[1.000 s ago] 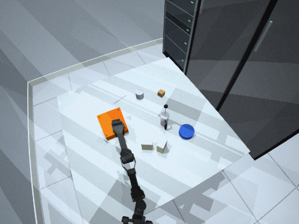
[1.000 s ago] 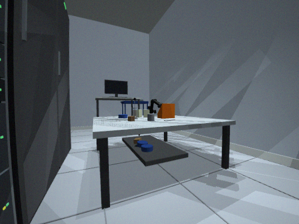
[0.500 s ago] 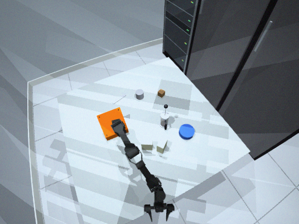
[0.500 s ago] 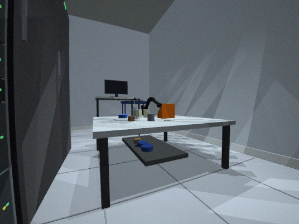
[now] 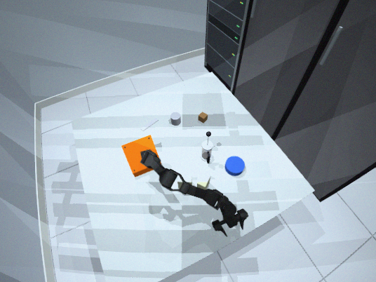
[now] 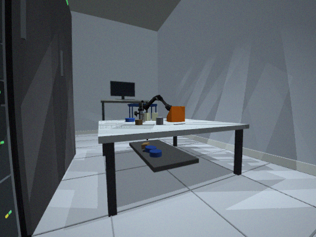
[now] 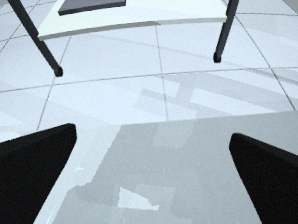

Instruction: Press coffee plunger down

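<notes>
The coffee press (image 5: 207, 151) is a small glass cylinder standing upright on the white table (image 5: 116, 217) (image 6: 177, 129). Its thin rod and black knob (image 5: 208, 133) stick up above the lid. My gripper (image 5: 231, 224) (image 7: 154, 136) is open and empty. It hangs near the table's front edge, well in front of the press and clear of it. In the wrist view both dark fingers frame bare table top and the floor beyond the edge; the press is out of that view. In the exterior view the arm (image 6: 156, 100) arches from the orange base down to the left.
The orange arm base (image 5: 135, 154) (image 6: 176, 114) sits left of the press. A blue disc (image 5: 235, 165) lies right of it, with a grey cylinder (image 5: 175, 118) and brown cube (image 5: 203, 117) behind and two cream blocks (image 5: 203, 183) in front. Dark cabinets (image 5: 280, 52) stand at the right.
</notes>
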`<state>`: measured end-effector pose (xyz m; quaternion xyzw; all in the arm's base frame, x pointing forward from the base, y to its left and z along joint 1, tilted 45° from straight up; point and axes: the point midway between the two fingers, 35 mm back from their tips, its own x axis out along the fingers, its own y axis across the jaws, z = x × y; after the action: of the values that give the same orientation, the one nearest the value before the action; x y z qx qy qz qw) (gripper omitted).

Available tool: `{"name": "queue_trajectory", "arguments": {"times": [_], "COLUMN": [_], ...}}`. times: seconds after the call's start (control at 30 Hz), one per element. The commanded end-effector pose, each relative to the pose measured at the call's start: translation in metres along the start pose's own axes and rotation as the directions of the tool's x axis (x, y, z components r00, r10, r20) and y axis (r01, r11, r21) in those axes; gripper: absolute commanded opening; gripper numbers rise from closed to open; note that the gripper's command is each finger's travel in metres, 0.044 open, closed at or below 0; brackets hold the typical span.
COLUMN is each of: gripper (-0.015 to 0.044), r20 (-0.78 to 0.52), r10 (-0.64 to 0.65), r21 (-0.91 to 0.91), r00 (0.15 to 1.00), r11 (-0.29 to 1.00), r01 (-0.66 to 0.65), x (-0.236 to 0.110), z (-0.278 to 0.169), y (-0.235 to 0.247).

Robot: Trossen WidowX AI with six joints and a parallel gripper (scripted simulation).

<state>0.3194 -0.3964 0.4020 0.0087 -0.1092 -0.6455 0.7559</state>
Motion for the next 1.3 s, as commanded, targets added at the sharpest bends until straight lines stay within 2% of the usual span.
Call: {"name": "queue_trajectory", "arguments": {"times": [0.0, 0.23, 0.47, 0.67, 0.87, 1.1, 1.27], "gripper": [0.044, 0.044, 0.044, 0.044, 0.044, 0.044, 0.044], "r20": [-0.086, -0.224, -0.326, -0.39, -0.409, -0.388, -0.387], "r10": [0.092, 0.269, 0.416, 0.536, 0.646, 0.768, 0.778], "r21": [-0.041, -0.134, -0.241, -0.347, -0.462, -0.584, -0.595], "r00": [0.992, 0.937, 0.849, 0.749, 0.645, 0.51, 0.495], "r11": [0.995, 0.943, 0.832, 0.668, 0.462, 0.224, 0.199], "r01": [-0.096, -0.303, -0.499, -0.659, -0.757, -0.78, -0.779], "x": [-0.051, -0.161, -0.276, -0.387, -0.479, -0.557, -0.558], "z": [-0.02, -0.049, -0.07, -0.083, -0.087, -0.087, -0.094], "y": [0.045, 0.109, 0.136, 0.13, 0.097, 0.04, 0.034]}}
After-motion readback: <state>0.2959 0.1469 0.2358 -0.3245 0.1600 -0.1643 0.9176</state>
